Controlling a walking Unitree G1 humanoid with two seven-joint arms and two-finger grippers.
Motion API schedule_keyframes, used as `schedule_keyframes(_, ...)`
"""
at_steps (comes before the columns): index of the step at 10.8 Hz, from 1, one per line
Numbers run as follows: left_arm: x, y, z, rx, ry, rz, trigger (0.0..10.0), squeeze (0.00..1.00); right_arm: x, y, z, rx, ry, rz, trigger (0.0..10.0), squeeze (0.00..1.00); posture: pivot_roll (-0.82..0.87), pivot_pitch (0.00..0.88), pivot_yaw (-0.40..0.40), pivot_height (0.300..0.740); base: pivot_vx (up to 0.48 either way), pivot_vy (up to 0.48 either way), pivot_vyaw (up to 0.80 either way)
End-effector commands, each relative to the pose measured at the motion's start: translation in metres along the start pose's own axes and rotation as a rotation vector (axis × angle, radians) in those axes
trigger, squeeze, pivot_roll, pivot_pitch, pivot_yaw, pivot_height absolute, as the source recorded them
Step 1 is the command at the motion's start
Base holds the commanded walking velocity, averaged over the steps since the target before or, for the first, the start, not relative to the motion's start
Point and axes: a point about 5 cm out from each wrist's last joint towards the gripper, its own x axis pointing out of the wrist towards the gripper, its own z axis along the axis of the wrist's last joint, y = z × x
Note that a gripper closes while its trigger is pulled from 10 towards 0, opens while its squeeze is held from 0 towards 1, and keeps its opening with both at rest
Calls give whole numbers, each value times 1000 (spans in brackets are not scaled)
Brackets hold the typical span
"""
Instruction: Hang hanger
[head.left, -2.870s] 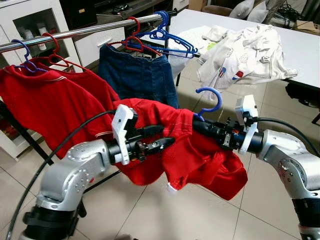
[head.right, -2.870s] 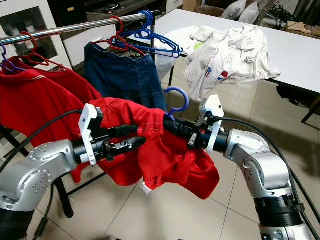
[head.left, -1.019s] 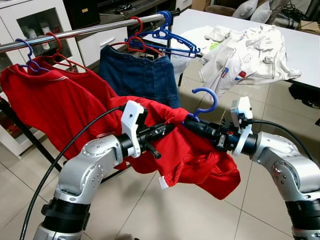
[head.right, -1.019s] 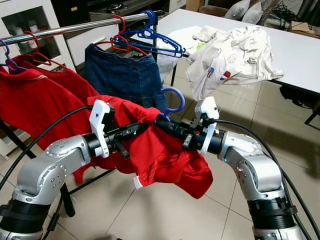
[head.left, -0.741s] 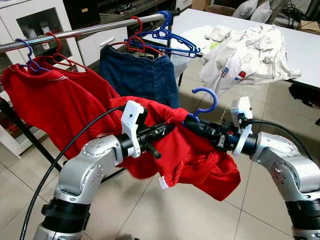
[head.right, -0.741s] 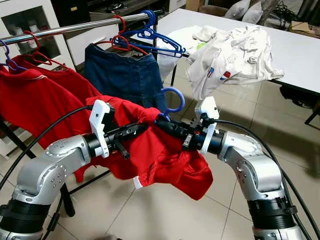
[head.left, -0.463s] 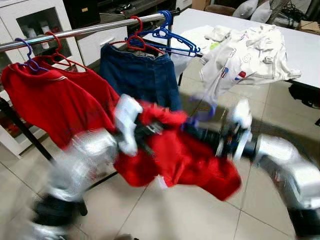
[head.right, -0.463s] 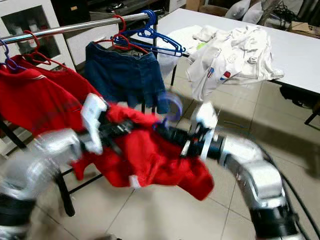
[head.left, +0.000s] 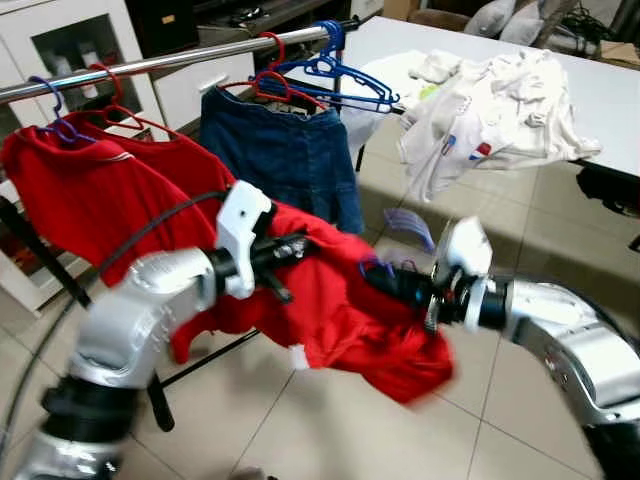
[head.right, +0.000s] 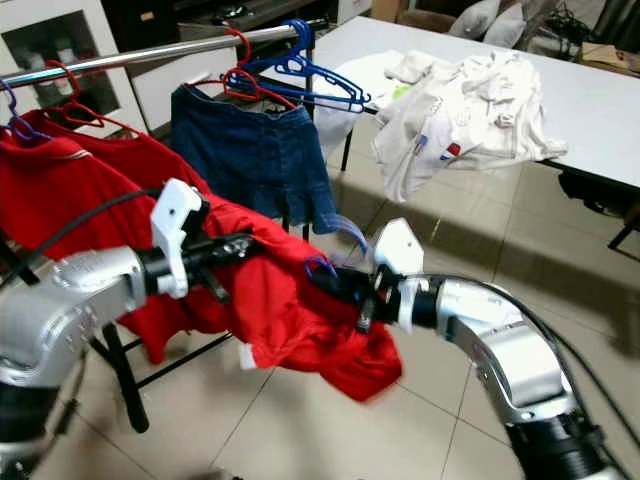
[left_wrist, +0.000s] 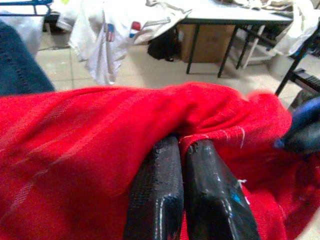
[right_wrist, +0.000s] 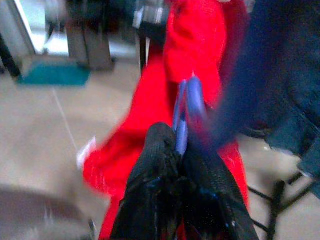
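A red shirt on a blue hanger hangs in the air between my two arms, below and in front of the steel rail. My left gripper is shut on the shirt's shoulder; in the left wrist view its fingers pinch a fold of red cloth. My right gripper is shut on the hanger just under its hook, which is blurred by motion. The hanger's arms are hidden inside the shirt.
On the rail hang two red shirts, a pair of jeans and bare blue and red hangers. At the right stands a white table with a heap of white clothes. Tiled floor lies below.
Both arms have swung to the left with the shirt. The hanger hook sits lower and is blurred. The left gripper has shut on the shirt; the right grip is unchanged.
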Motion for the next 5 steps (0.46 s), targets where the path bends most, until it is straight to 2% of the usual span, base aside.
schedule_keyframes(1,-9,5,35,55,-116,6,0,0,2,7,-13,17,75,32,10000,0,57,32,-11,740,0,0,0)
schedule_keyframes(3,-13,3,44,44,-136,-54,0,0,2,4,-11,12,58,-9,10000,0,60,34,-5,740,0,0,0)
schedule_keyframes(4,-13,3,36,75,-67,-49,0,0,3,-2,2,33,-31,-70,10000,0,61,37,0,740,0,0,0)
schedule_keyframes(5,-4,5,12,111,40,10,0,0,3,-5,22,40,-139,-87,10000,0,59,39,2,740,0,0,0)
